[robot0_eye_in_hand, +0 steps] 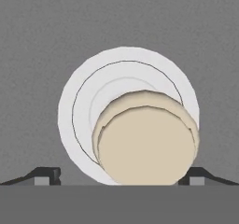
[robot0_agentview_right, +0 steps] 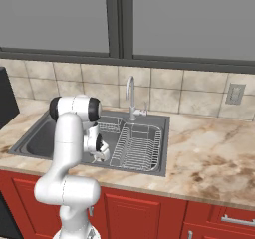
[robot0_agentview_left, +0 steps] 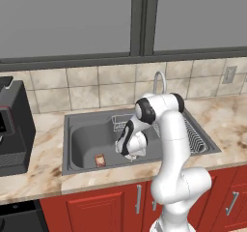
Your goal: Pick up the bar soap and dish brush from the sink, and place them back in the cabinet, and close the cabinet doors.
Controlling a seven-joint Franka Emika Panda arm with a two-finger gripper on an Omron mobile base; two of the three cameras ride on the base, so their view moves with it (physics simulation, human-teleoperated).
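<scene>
While the open claw [robot0_eye_in_hand: 119,175] hovers, the bar soap [robot0_agentview_left: 100,160] lies flat, lengthwise front-to-back.

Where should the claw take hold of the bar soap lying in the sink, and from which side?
From straight above, pinching across its two long edges. The bar soap lies flat on the sink floor, so only its thin sides offer the claw a hold.

Rendered home kitchen. Dark grey sink [robot0_agentview_left: 79,149] set in a marble-look counter [robot0_agentview_right: 214,158], silver faucet [robot0_agentview_right: 130,97] behind the sink, wire dish rack [robot0_agentview_right: 138,146] in its right half. Beige tile backsplash [robot0_agentview_left: 84,88] and window [robot0_agentview_left: 67,18] above the sink, red cabinet doors [robot0_agentview_left: 96,209] below it, wall outlet [robot0_agentview_right: 235,94] to the right.
</scene>
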